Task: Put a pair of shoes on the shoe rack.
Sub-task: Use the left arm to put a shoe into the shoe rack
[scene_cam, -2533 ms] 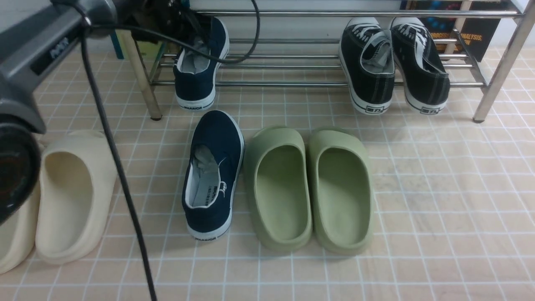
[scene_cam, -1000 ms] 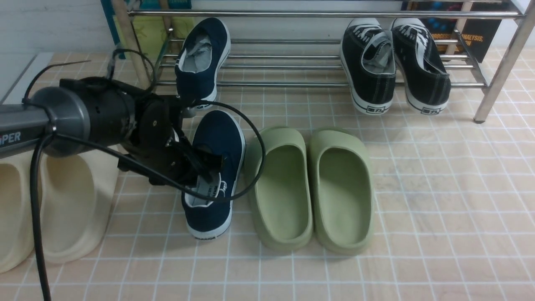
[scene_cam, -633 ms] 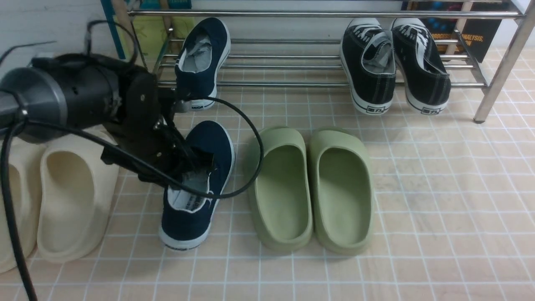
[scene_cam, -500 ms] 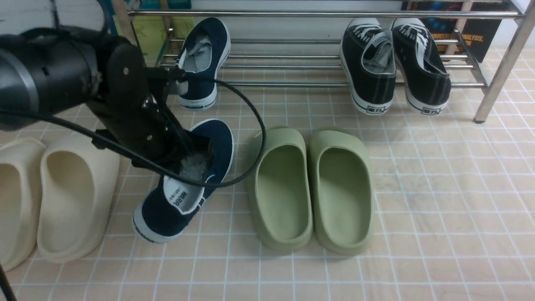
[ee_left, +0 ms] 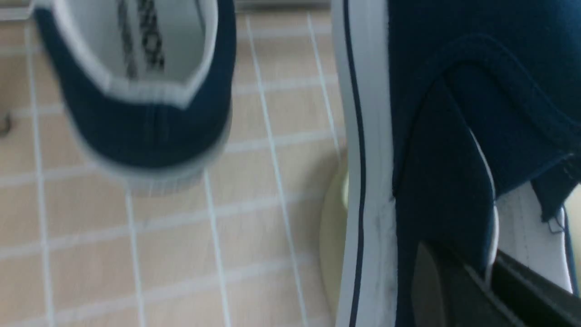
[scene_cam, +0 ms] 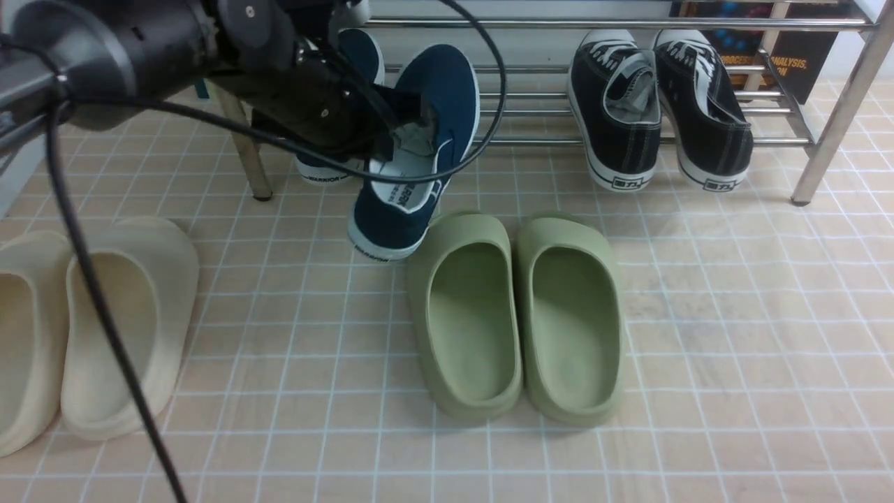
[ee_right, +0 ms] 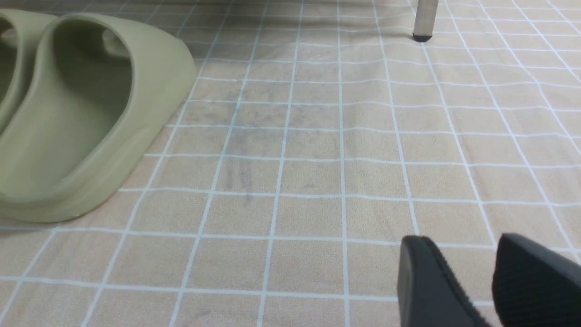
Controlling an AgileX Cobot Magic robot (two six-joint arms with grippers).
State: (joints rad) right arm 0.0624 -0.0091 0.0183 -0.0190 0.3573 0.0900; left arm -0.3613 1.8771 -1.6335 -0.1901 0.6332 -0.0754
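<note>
My left gripper [scene_cam: 391,136] is shut on the side wall of one navy-blue slip-on shoe [scene_cam: 419,140]. It holds the shoe tilted above the floor, toe towards the shoe rack [scene_cam: 531,140]. In the left wrist view the fingers [ee_left: 454,290] pinch the shoe's collar [ee_left: 454,91]. The other navy shoe [scene_cam: 325,168] rests on the rack's left end, mostly hidden behind my arm. Its heel shows in the left wrist view [ee_left: 145,113]. My right gripper [ee_right: 472,268] is open and empty, low over the tiled floor. It is out of the front view.
A pair of black lace-up sneakers [scene_cam: 656,105] leans on the rack's right part. Olive-green slides [scene_cam: 517,314] lie right under the held shoe's heel and show in the right wrist view [ee_right: 91,113]. Cream slides [scene_cam: 119,321] lie at the left. The rack's chrome legs [scene_cam: 831,126] stand on the floor.
My left gripper came down from the rack, closed on the navy shoe on the floor, lifted it and carried it right and forward to the rack's front.
</note>
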